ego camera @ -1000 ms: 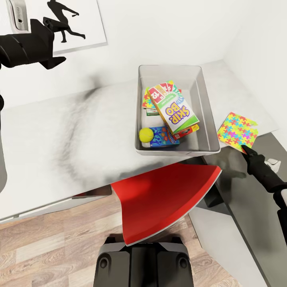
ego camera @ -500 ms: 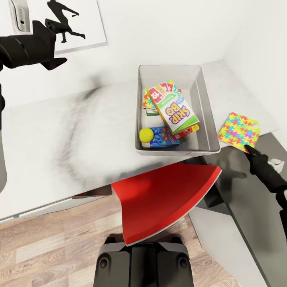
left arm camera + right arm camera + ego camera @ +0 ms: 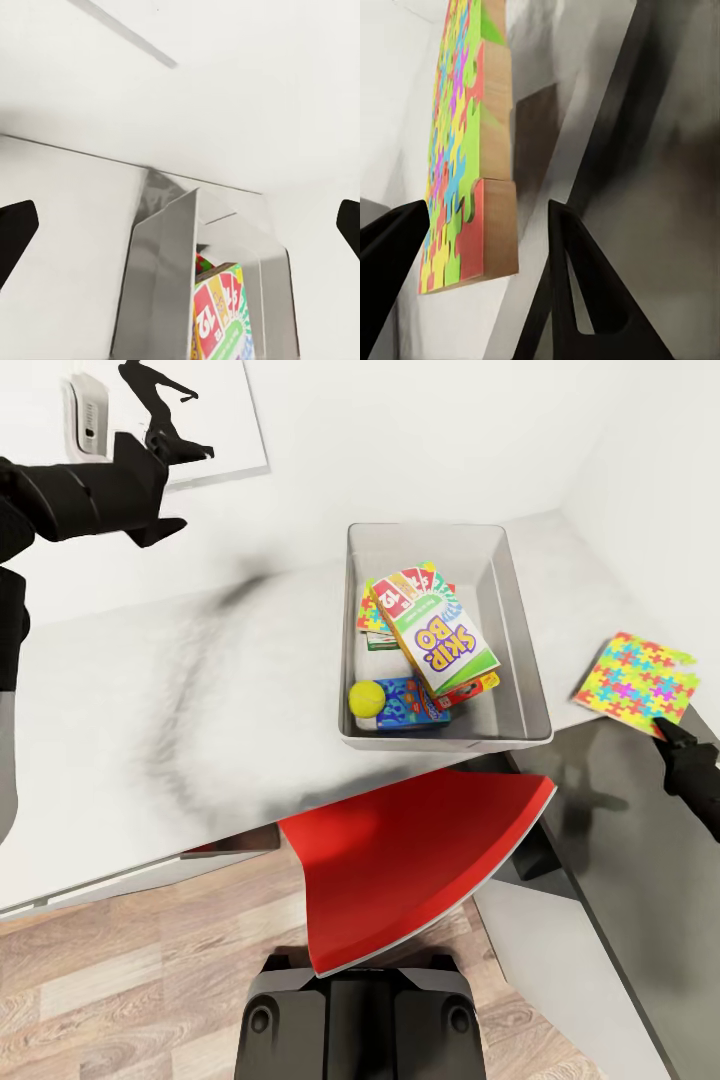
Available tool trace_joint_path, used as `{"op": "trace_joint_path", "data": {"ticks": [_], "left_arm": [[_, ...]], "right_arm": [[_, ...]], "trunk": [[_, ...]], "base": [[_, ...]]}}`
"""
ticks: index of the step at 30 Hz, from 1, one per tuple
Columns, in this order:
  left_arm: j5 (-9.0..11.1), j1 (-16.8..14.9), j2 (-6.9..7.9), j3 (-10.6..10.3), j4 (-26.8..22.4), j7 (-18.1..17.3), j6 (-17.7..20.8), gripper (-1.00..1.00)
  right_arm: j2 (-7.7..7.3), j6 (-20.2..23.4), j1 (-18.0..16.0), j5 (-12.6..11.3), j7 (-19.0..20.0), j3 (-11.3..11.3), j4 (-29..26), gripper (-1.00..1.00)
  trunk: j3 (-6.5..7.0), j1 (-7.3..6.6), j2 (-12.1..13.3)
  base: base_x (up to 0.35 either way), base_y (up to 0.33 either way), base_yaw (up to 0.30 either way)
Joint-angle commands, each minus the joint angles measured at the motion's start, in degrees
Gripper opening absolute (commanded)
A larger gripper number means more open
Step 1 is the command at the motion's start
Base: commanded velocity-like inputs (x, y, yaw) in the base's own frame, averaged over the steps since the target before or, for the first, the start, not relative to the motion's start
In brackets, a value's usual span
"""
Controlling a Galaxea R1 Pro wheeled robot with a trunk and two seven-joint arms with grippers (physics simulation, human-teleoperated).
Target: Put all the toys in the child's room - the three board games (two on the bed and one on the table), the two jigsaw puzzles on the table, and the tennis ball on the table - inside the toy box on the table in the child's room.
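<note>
Beside the toy box (image 3: 524,660) on the table (image 3: 200,690), a jigsaw puzzle (image 3: 637,682) is being pinched at its near edge by the right hand (image 3: 668,730), while the left hand (image 3: 165,485) is being held spread.

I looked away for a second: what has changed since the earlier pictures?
The right gripper has carried the jigsaw puzzle rightward and up, away from the toy box. The left gripper has drifted right. The Skip-Bo box and tennis ball stayed put.
</note>
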Motion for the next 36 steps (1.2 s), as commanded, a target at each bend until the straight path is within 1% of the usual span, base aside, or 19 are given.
{"op": "trace_joint_path", "data": {"ticks": [1,3,7,12,17,19,23,26,27,29,30,33,36], "left_arm": [[0.6,-0.06,0.05,-0.5,-0.06,0.56,-0.13,1.0],[0.6,-0.06,0.02,-0.94,-0.09,0.57,-0.14,1.0],[0.6,-0.06,-0.06,-1.12,-0.09,0.57,-0.14,1.0],[0.6,-0.06,-0.22,-1.31,-0.1,0.57,-0.14,1.0],[0.6,-0.06,-0.34,-2.58,-0.13,0.57,-0.14,1.0],[0.6,-0.06,-0.37,-3.16,-0.13,0.57,-0.14,1.0],[0.63,-0.06,-0.43,-3.82,-0.1,0.57,-0.14,1.0],[0.65,-0.06,-0.41,-4.29,-0.07,0.59,-0.11,1.0],[0.68,-0.08,-0.4,-4.87,-0.03,0.58,-0.09,1.0],[0.71,-0.07,-0.4,-5.48,0.37,0.58,-0.08,1.0],[0.87,-0.07,-0.5,-6.47,1.2,0.58,-0.07,1.0],[1.51,-0.06,-0.86,-8.18,2.11,0.57,-0.06,1.0],[2.45,-0.06,-1.1,-9.17,2.59,0.57,-0.06,1.0]], "right_arm": [[-0.31,0.34,-0.04,-0.26,0.06,-0.16,-0.01,-1.0],[-1.01,0.32,-0.04,-0.25,0.08,-0.23,-0.05,-1.0],[-1.4,0.32,-0.04,-0.28,0.2,-0.26,-0.5,-1.0],[-1.9,0.55,-0.04,-0.31,0.23,-0.12,-3.62,-1.0],[-2.27,1.17,-0.04,-0.29,0.24,0.12,-5.5,-1.0],[-2.48,2.76,-0.04,-0.28,0.22,0.17,-6.1,-1.0],[-2.98,7.34,-0.04,-0.26,0.15,0.21,-7.03,-1.0],[-3.89,9.18,-0.04,-0.29,0.08,0.23,-7.35,-1.0],[-4.54,9.89,-0.04,-0.3,0.04,0.24,-7.47,-1.0],[-4.96,10.36,-0.04,-0.31,-0.01,0.24,-7.55,-1.0],[-5.22,10.69,-0.04,-0.32,-0.07,0.24,-7.6,-1.0],[-5.45,11.0,-0.04,-0.32,-0.18,0.25,-7.64,-1.0],[-5.59,11.18,-0.04,-0.29,-0.64,0.27,-7.67,-1.0]], "trunk": [[-0.07,0.03,-0.09],[-0.07,0.03,-0.09],[-0.07,0.03,-0.09],[-0.07,0.03,-0.09],[-0.07,0.03,-0.09],[-0.07,0.03,-0.09],[-0.07,0.03,-0.09],[-0.07,0.03,-0.09],[-0.07,0.03,-0.09],[-0.07,0.03,-0.09],[-0.07,0.03,-0.09],[-0.07,0.03,-0.09],[-0.07,0.03,-0.09]], "base": [[0.0,0.0,0.0],[0.0,0.0,0.0],[0.0,0.0,0.0],[0.0,0.0,0.0],[0.0,0.0,0.0],[0.0,0.0,0.0],[0.0,0.0,0.0],[0.0,0.0,0.0],[0.0,0.0,0.0],[0.0,0.0,0.0],[0.0,0.0,0.0],[0.0,0.0,0.0],[0.0,0.0,0.0]]}}
